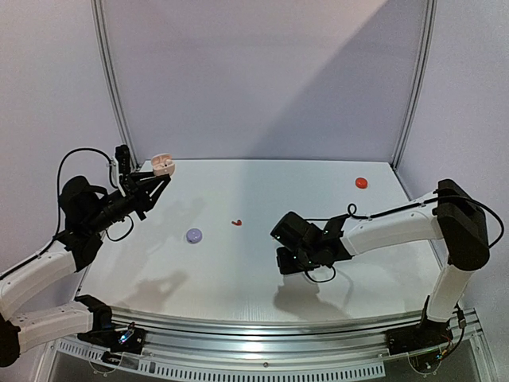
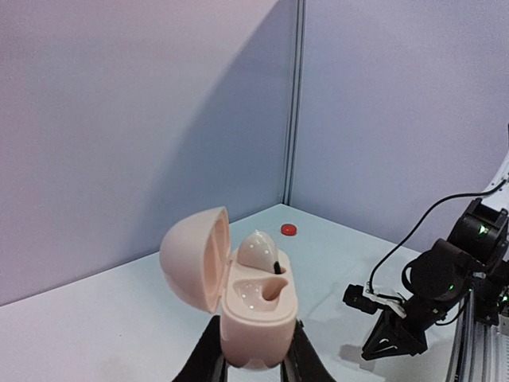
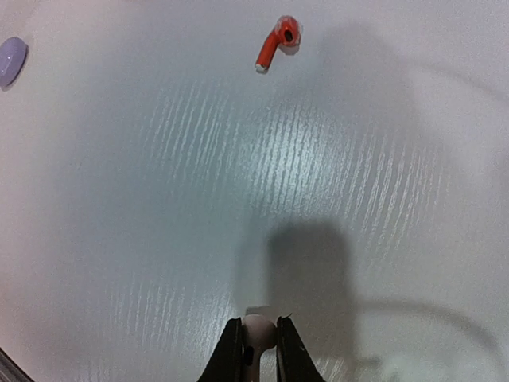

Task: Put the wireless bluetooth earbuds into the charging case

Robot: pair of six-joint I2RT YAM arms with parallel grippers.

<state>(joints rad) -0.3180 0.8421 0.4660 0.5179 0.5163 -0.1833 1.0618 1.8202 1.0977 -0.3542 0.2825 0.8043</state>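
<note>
From above, the left gripper (image 1: 157,177) clamps the pale pink round plastic charging case (image 1: 163,165), lid open, at the far left, well apart from the right gripper (image 1: 290,261). In the left wrist view a glossy white earbud (image 2: 258,249) sits in the case beside a free slot (image 2: 261,296); an off-centre push could tilt the case. In the right wrist view the fingers (image 3: 231,356) pinch a second white earbud (image 3: 258,333) narrowly, so it may twist or slip
</note>
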